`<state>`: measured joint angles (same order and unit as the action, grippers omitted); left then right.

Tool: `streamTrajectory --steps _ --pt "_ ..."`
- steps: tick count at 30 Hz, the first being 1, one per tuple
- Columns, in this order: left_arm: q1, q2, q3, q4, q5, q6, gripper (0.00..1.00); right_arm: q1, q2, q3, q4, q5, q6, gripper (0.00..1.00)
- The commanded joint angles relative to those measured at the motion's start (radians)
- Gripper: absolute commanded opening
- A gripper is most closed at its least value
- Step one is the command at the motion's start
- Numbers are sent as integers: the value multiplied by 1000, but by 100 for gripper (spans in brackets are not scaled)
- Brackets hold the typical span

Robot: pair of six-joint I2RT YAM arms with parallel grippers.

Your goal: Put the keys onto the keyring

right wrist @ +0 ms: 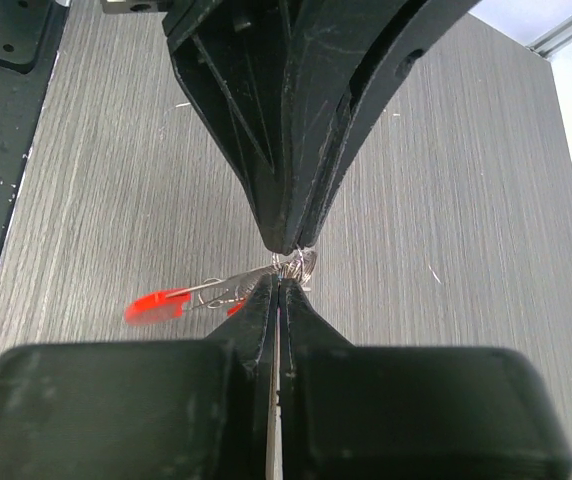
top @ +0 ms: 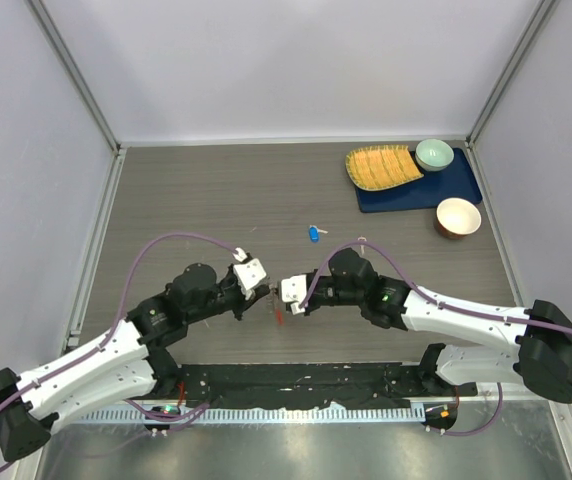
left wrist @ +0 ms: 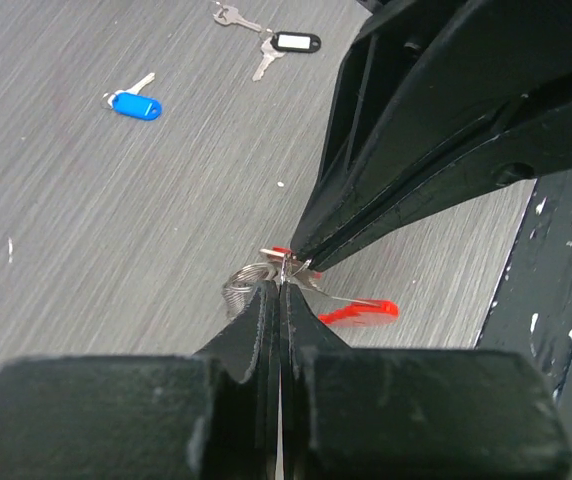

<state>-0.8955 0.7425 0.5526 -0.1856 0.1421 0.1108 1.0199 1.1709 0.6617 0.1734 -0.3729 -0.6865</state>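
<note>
Left gripper (left wrist: 277, 292): its fingers are pressing flat together, closed on the keyring (left wrist: 244, 287), and it is reaching in from the left to meet the other gripper almost tip to tip.
Keyring: its silvery coil is bulging out just left of the left gripper's tips. It is being held off the table (top: 186, 200) between the two grippers.
Small red piece (left wrist: 281, 250): it is showing right at the nearly meeting tips and is too small to identify.
Red fob (left wrist: 361, 312): it is hanging from the ring on a thin wire, below the tips and towards the right gripper's side. It is blurring in the right wrist view.
Right gripper (right wrist: 276, 285): its fingers are also closing with no gap, pinching the same silvery ring from the opposite side and stopping just short of the left gripper's tips.
Blue-headed key (left wrist: 133, 103): it is lying flat on the table beyond the grippers, well apart from them.
Black-headed key (left wrist: 293, 42): it is lying farther beyond the left gripper, close to the right gripper's body.
Silver key (left wrist: 230, 15): it is lying just beside the black-headed key, on its far left.
Blue mat (top: 406, 197): it is sitting far beyond the right gripper, towards the right corner.
Yellow woven plate (top: 381, 167): it is resting on the mat's left part.
Green bowl (top: 434, 154): it is standing at the mat's far edge, touching the plate.
White bowl (top: 458, 216): it is standing at the mat's near right corner.
</note>
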Motion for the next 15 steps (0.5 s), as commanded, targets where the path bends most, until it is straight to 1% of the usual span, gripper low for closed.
streamTrajectory --steps 1,7,8,11,15 --pt "1 -49 -68 242 -45 -138 0 9 -8 -13 67 -9 25 3" --pt "0 -84 -170 445 -58 -183 0 9 6 -28 107 -6 61 2" --pt "1 -86 -186 506 -64 -197 0 9 9 -39 138 -4 68 2" --pt "1 -95 -241 609 -87 -206 0 9 12 -62 202 15 116 2" --pt "0 -89 -281 712 -113 -192 0 9 13 -100 300 45 183 2"
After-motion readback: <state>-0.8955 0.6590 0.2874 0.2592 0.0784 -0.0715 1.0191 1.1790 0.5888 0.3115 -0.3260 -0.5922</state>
